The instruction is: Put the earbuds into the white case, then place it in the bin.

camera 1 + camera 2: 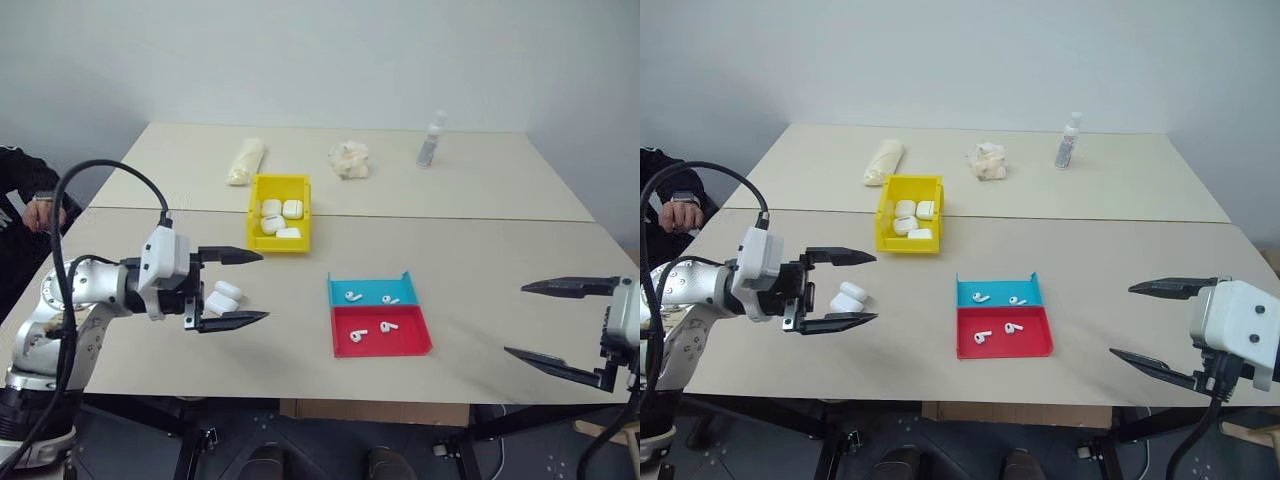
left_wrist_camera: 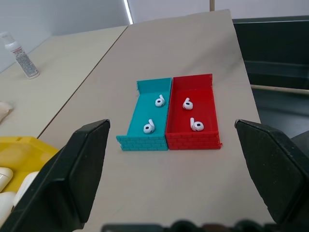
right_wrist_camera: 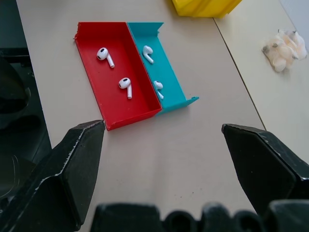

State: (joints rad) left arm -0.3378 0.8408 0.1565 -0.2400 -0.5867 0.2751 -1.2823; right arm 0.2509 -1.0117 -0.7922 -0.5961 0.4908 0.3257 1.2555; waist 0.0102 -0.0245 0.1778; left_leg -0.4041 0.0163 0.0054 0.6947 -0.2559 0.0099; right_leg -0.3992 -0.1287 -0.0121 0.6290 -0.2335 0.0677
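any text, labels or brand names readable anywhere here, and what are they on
None can be read.
Clear bottle: its label carries print, too small and blurred to read.
Yellow bin, blue tray, red tray, earbuds and white case: no lettering visible.

Along our right gripper [image 3: 161, 159] we look past two black fingers [image 3: 72, 169] spread wide, with bare table [image 3: 193, 140] between them. Beyond lie the red tray [image 3: 104, 104] and the blue tray [image 3: 169, 79], touching along one long side. In the red tray rest two earbuds [image 3: 104, 54], apart from each other; the blue tray holds two more. A corner of the yellow bin [image 3: 205, 7] shows just past the blue tray. Off to one side, well apart from the trays, sits a lumpy off-white paper wad [image 3: 283, 48].
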